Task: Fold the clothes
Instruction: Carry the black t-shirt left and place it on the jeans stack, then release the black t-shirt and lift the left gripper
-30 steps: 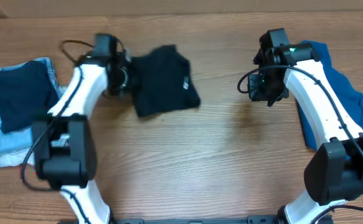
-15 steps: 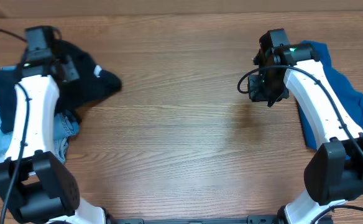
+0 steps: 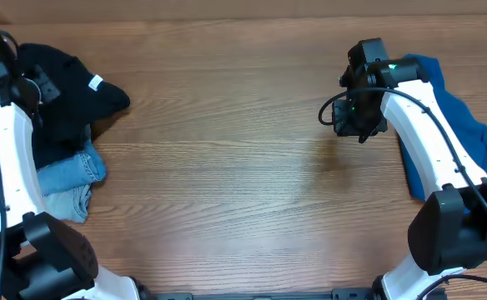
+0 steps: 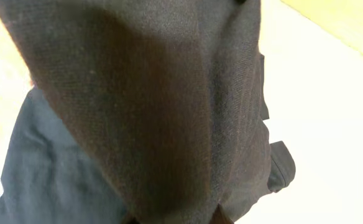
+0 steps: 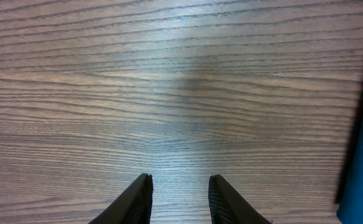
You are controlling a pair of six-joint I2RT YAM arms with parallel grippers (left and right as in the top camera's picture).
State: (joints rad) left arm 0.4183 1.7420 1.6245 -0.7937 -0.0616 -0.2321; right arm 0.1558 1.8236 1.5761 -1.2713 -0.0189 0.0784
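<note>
The left gripper [image 3: 33, 87] is at the far left edge of the table [image 3: 227, 183], closed tight on the black shirt [image 3: 72, 79]. In the left wrist view the shirt hangs straight in front of the gripper as a wide dark sheet and fills the middle of the view, so only the finger bases show at the bottom edge. The rest of the shirt spreads out from the gripper toward the table's middle, with a small white tag [image 3: 96, 82] lying on top. Just beneath the gripper and its arm lie the blue jeans [image 3: 68, 175], partly tucked under the shirt.

The right gripper [image 5: 180, 177] hovers over bare wood well to the right. Its two fingers [image 5: 141, 196] stand a little apart with only wood grain between them, and it holds nothing. Just beside its right finger lies the teal garment [image 3: 456, 125], apart from the fingers, crumpled and partly covered by the right arm.
</note>
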